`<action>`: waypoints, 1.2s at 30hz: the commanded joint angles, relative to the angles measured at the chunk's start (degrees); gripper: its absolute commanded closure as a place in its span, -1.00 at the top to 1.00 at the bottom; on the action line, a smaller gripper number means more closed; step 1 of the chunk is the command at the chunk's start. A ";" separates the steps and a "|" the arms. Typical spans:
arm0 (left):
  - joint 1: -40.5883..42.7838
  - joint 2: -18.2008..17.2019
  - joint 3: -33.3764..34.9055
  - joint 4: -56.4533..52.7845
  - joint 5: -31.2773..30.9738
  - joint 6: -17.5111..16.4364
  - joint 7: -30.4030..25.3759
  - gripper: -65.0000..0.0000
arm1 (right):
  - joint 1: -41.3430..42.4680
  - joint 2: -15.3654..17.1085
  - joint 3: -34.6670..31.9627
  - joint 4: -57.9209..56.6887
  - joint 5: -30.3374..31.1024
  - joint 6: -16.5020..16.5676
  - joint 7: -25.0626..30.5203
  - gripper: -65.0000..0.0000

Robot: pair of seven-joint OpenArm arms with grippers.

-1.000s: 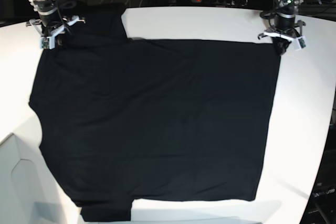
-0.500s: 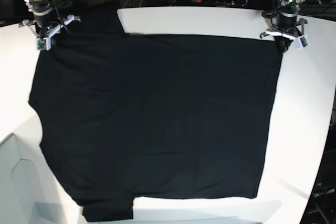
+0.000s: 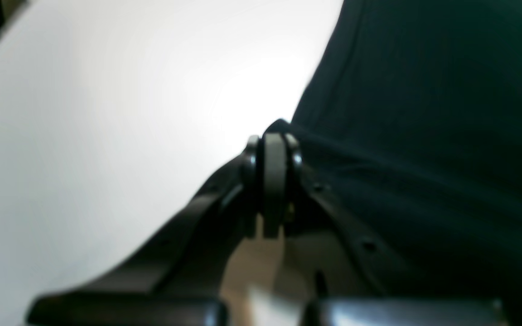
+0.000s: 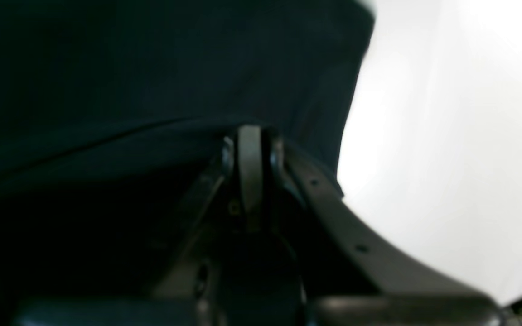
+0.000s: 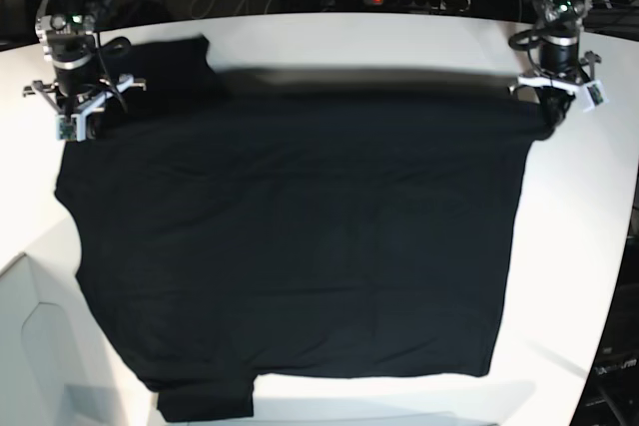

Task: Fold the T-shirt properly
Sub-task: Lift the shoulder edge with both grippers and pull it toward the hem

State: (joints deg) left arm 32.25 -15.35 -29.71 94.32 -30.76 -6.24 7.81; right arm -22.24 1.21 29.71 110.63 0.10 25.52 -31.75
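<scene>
Overhead, my 2 grippers — left (image 5: 551, 119) and right (image 5: 78, 125) — each pinch a far corner of the black T-shirt (image 5: 300, 246) spread across the white table (image 5: 399, 42).

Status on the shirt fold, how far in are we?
Early. Done: the T-shirt lies spread flat on the white table, no fold in it yet. In hand: the left gripper and the right gripper are each shut on a far corner of the cloth, and the far edge is lifted between them, casting a shadow on the table. Left: carrying that edge over, then every further fold.
</scene>
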 commanded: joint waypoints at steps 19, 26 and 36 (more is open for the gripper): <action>-20.60 -0.16 -1.19 -2.68 0.39 -0.13 11.22 -1.00 | 26.59 5.69 -5.23 -15.55 -0.14 -0.24 -7.33 -1.00; -25.96 -0.43 -1.10 -8.04 0.39 -0.31 11.22 -1.00 | 36.35 7.27 -8.22 -24.17 -0.14 -0.33 -7.33 -1.00; -30.71 -0.34 -1.01 -12.70 0.39 -0.40 11.22 -1.00 | 41.80 9.29 -10.59 -35.07 -0.14 -0.33 -3.11 -1.00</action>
State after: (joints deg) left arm 2.44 -14.74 -30.50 80.71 -30.26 -6.66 20.78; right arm 18.04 9.82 19.00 74.65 -0.40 25.54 -36.27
